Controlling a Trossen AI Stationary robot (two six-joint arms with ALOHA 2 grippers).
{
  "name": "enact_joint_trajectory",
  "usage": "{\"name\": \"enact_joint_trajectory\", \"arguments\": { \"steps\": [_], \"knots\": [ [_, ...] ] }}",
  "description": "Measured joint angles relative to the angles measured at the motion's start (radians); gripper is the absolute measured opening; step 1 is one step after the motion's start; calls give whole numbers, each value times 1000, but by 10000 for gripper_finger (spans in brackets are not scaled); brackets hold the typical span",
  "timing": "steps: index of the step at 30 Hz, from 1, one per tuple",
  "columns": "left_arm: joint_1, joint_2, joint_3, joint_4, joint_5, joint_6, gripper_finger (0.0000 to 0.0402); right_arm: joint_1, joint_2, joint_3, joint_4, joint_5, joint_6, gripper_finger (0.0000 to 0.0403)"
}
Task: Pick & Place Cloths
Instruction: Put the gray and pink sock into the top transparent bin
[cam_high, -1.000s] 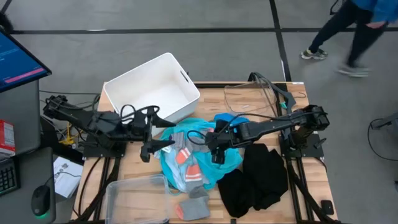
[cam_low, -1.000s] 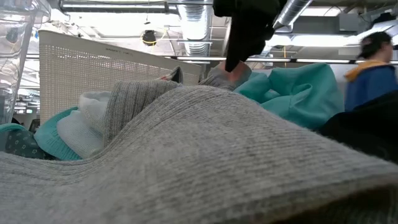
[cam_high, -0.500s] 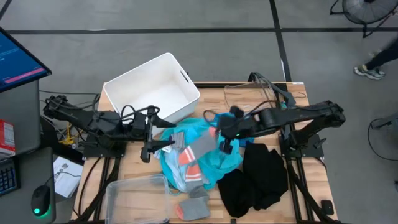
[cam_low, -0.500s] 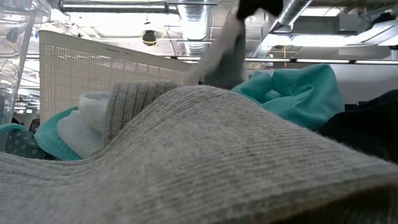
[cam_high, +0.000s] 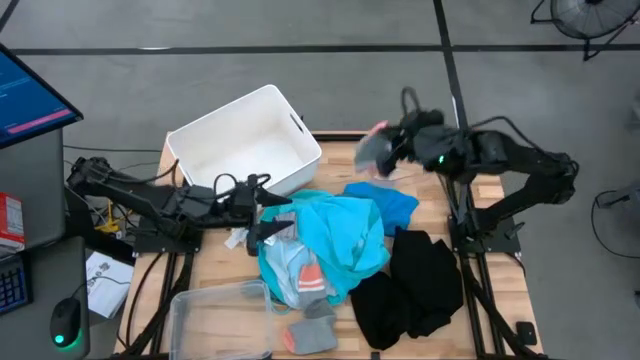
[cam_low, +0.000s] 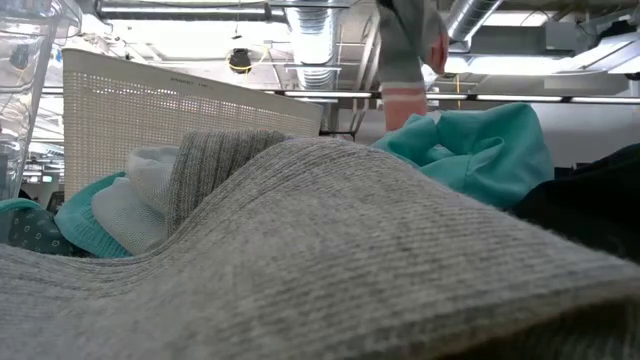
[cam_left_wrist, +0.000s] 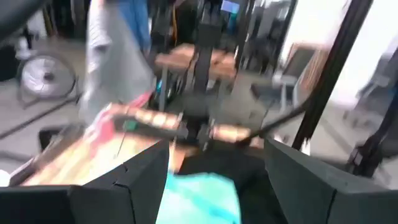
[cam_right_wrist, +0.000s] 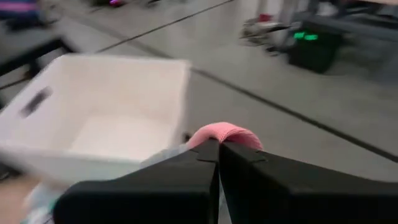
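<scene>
Sock (cam_high: 375, 150) pinched in closed right gripper (cam_high: 398, 148) should clear the bin (cam_high: 245, 140) rim before release; left gripper (cam_high: 262, 224) stands open, empty.

Two dark jointed arms w/ black looped cables, green LED.

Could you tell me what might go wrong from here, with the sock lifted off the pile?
The right gripper pinches the grey-and-orange sock only by its edge, so it could slip out before reaching the white bin. The left gripper, at the turquoise shirt, might snag it.
</scene>
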Motion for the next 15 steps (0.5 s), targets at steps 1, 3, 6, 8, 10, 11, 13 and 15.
{"name": "enact_joint_trajectory", "arguments": {
  "steps": [1, 3, 6, 8, 10, 11, 13, 15],
  "knots": [
    [0, -1, 1, 50, 25, 7, 247, -25, -6, 3, 0, 8, 0, 0],
    [0, -13, 12, 135, 87, 30, 247, -79, -22, 4, -14, 8, 8, 0],
    [6, -41, 70, 181, 158, 91, 245, -163, -32, 4, -81, 8, 20, 0],
    [14, -59, 119, 178, 183, 137, 244, -222, -29, 3, -137, 7, 21, 0],
    [22, -83, 172, 157, 200, 188, 244, -278, -24, 3, -188, 4, 20, 0],
    [27, -94, 202, 143, 201, 210, 244, -303, -20, 3, -205, 3, 19, 0],
    [38, -111, 258, 108, 195, 232, 244, -352, -15, 3, -246, -21, 14, 0],
    [48, -119, 302, 59, 171, 235, 244, -400, -4, 3, -262, -55, -11, 0]
  ]
}}
